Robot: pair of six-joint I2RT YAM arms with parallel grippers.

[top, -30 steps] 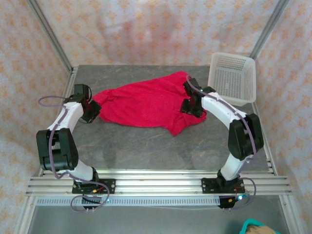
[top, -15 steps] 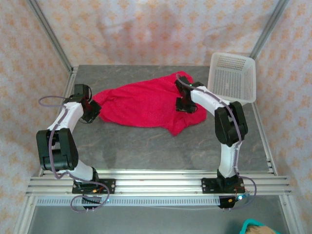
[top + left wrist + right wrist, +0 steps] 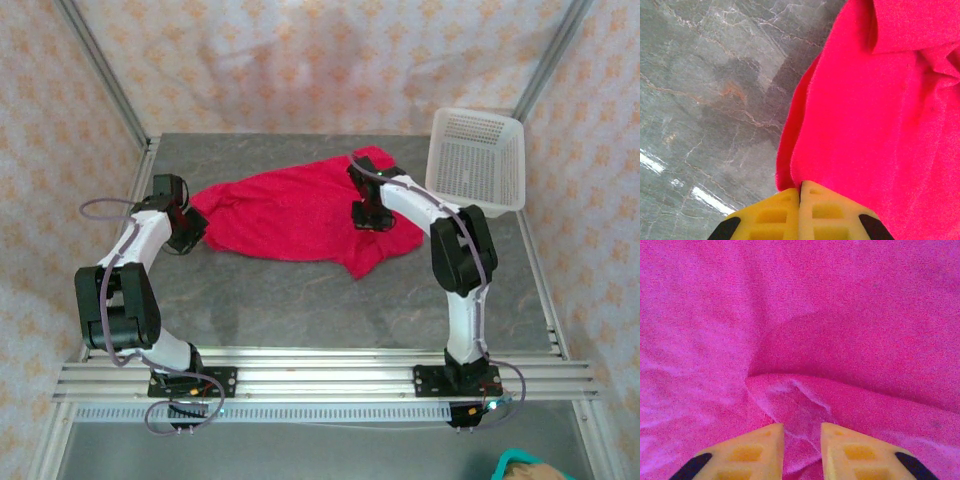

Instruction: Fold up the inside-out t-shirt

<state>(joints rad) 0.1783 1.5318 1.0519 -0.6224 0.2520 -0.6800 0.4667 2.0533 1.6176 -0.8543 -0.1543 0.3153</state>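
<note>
Legible markings: none.
No text, label, brand, number or sign can be read on the t-shirt (image 3: pixel 290 215), basket (image 3: pixel 478 160) or desk (image 3: pixel 300 300); the wall (image 3: pixel 300 60) carries a repeated floral print.

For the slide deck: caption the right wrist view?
Right claw straddles a raised fold of the red-pink t-shirt.

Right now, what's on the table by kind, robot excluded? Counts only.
red-pink t-shirt: 1
white mesh basket: 1
Total: 2
</note>
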